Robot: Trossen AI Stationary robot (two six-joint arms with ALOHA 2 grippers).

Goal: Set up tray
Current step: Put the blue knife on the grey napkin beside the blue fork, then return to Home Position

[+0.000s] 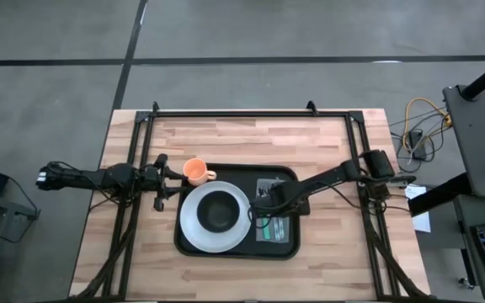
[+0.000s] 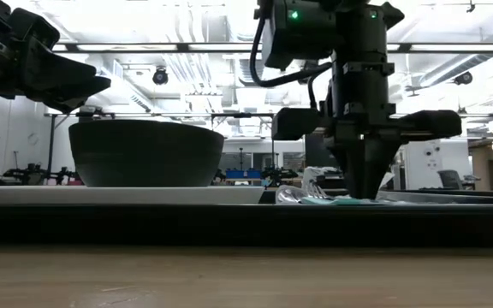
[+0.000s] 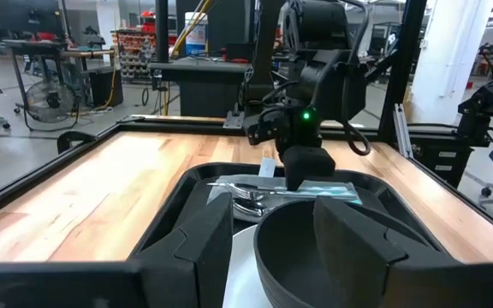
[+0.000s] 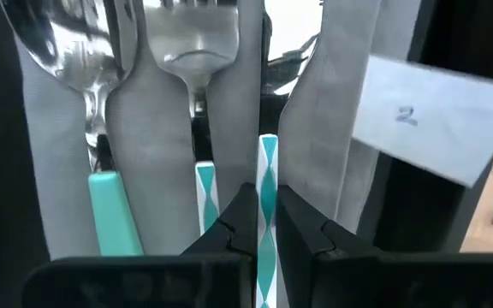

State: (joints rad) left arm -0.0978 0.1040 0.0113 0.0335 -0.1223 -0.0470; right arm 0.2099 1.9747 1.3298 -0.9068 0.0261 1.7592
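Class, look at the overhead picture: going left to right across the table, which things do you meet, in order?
Left hand → orange cup → white plate with the black bowl → right hand, down over the cutlery on the tray.

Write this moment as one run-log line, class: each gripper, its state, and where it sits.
right gripper: shut on teal-handled cutlery piece, over napkin in tray | left gripper: open, beside orange cup | bowl on plate
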